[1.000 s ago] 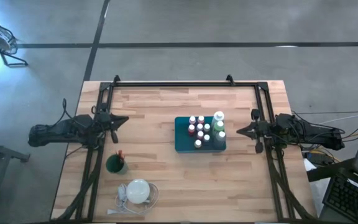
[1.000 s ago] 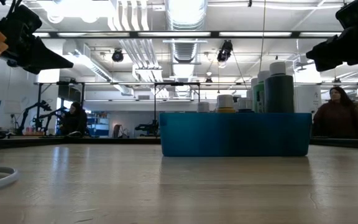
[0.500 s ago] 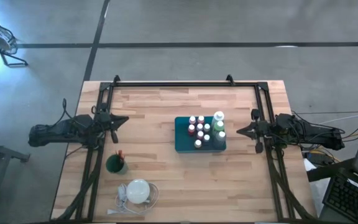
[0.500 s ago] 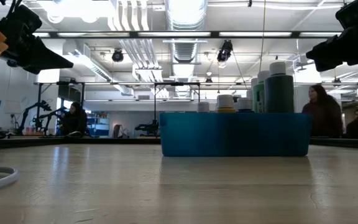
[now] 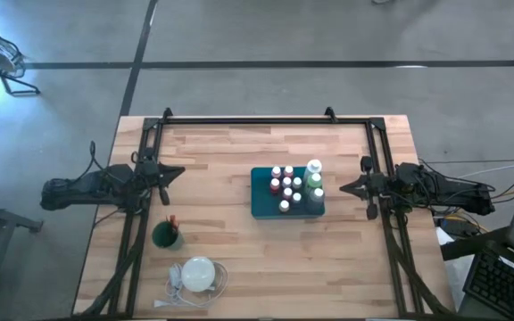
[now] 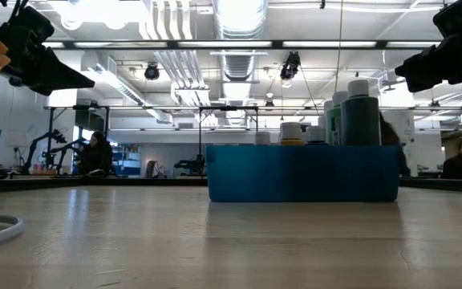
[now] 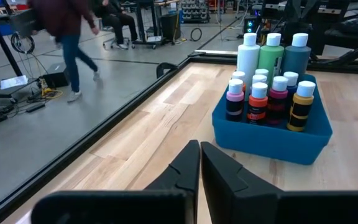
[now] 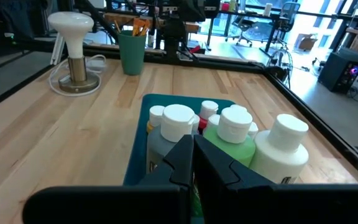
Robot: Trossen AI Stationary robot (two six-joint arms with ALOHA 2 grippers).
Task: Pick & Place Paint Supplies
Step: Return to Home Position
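- While both arms sit drawn back at opposite sides of the desk (image 5: pixel 239 259), the step in hand reads as the return to rest; nothing is being carried.
- Left pincer (image 5: pixel 178 173): fingers together and empty, raised above the desk, tips aimed across at the bin (image 5: pixel 261 207), which stands well apart, straight ahead of it.
- Right pincer (image 5: pixel 344 188): fingers together and empty, raised likewise; the bin lies just ahead of its tips, much nearer to it than to the left pincer.
- Bottles (image 5: pixel 293 185): white-capped, all upright inside the bin. The three tall ones stand at the end nearest the right pincer and the small ones are packed beyond them, toward the left pincer.
- Brushes (image 5: pixel 171 221): standing in a green cup (image 5: pixel 166 234), near the left pincer and off to its side rather than ahead of it; not in the bin.
- Lamp (image 5: pixel 197 273): white, corded, beyond the cup from the left pincer; not part of the job.
- Progress, as judged: bottle sorting looks finished, with none loose on the desk.
- Next move, as judged: both arms settle clear of the bin. Should the brushes count, the left pincer is nearest and would need to part its fingers and come down over the cup.
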